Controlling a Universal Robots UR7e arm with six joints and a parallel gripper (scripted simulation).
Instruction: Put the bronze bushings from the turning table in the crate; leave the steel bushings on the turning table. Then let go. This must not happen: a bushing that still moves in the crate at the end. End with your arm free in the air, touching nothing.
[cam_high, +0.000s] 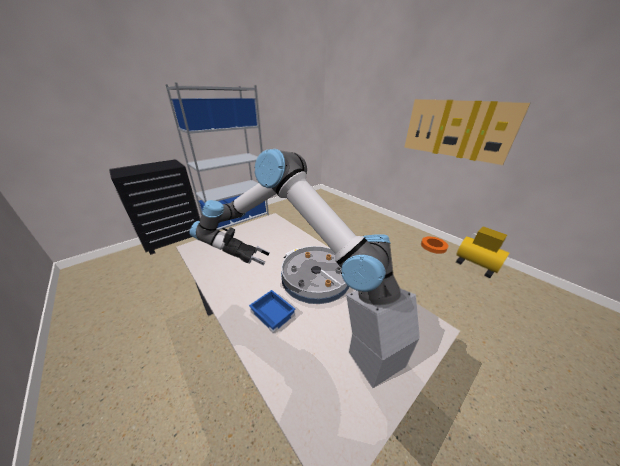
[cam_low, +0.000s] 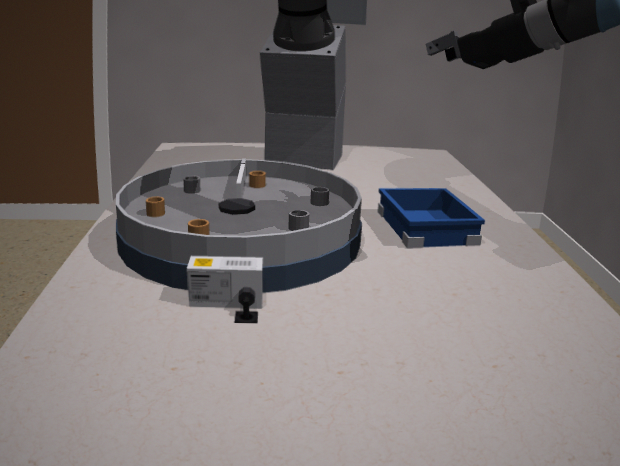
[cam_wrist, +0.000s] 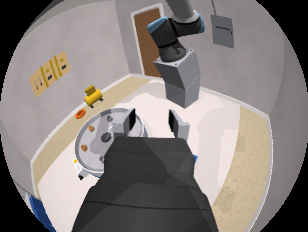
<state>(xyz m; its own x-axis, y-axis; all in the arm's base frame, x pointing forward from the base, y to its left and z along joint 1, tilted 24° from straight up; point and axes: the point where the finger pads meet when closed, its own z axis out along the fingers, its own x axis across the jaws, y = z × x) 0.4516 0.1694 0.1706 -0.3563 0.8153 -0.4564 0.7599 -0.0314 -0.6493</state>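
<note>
My gripper (cam_high: 260, 257) (cam_low: 441, 50) (cam_wrist: 152, 121) is open and empty, high above the table. The round grey turning table (cam_low: 240, 250) (cam_high: 315, 295) carries three bronze bushings: one at the near edge (cam_low: 198, 226), one at the left (cam_low: 155, 206) and one at the back (cam_low: 257, 178). Three steel bushings stand there too: one at the back left (cam_low: 191, 184), one at the right (cam_low: 319, 195) and one at the near right (cam_low: 298, 219). The blue crate (cam_high: 272, 310) (cam_low: 451, 233) stands beside the turning table and shows no bushing inside. In the wrist view my gripper body hides most of the crate.
A thin white bar (cam_low: 241, 172) reaches from near the turning table's black hub (cam_low: 236, 205) to its rim. A white labelled box (cam_low: 210, 288) and a small black stand (cam_low: 246, 316) are at its near side. The arm's grey pedestal (cam_high: 383, 330) (cam_low: 303, 100) stands behind it in the exterior view.
</note>
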